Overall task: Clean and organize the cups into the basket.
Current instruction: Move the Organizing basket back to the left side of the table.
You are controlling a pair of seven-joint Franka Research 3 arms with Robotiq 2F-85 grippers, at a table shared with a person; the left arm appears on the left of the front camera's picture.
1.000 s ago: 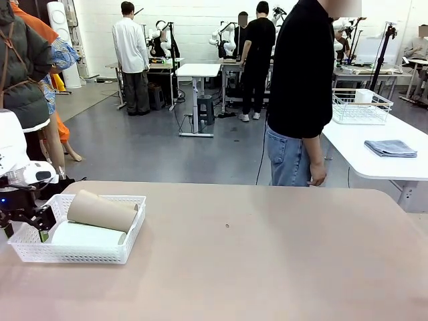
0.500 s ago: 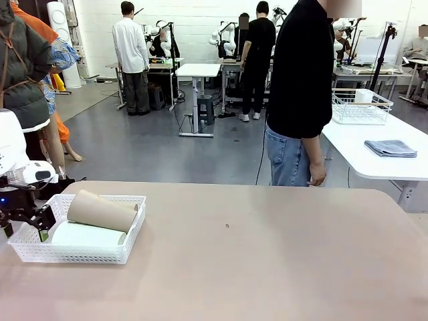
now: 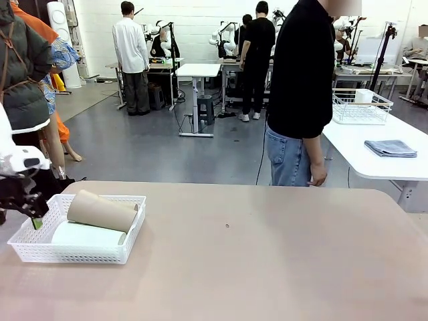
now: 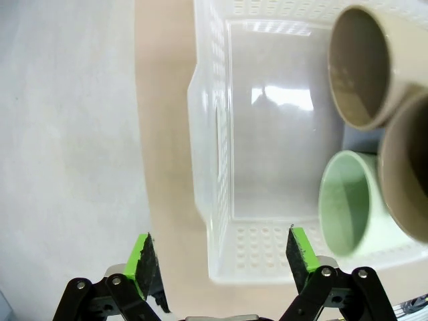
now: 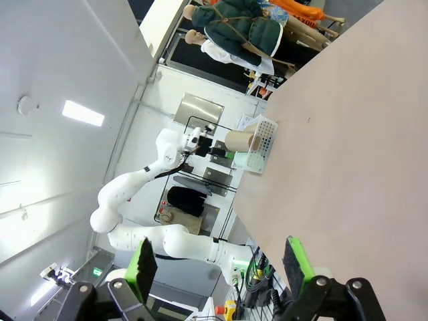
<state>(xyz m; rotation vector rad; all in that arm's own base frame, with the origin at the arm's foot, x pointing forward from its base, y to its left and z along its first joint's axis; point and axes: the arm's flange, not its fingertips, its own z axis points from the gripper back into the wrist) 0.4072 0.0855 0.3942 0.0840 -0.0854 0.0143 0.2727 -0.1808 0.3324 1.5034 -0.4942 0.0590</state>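
Left gripper (image 3: pixel 33 215) now higher above basket (image 3: pixel 77 250), cups (image 3: pixel 100 211) unlabelled.

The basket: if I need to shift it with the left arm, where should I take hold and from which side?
Probably the basket's left end wall, coming from above. The left gripper hangs open over that wall, and its handle cut-out and bare rim give the fingers something to pinch. The cups, a mint green cup and tan-brown ones, lie toward the other end, leaving this end free.
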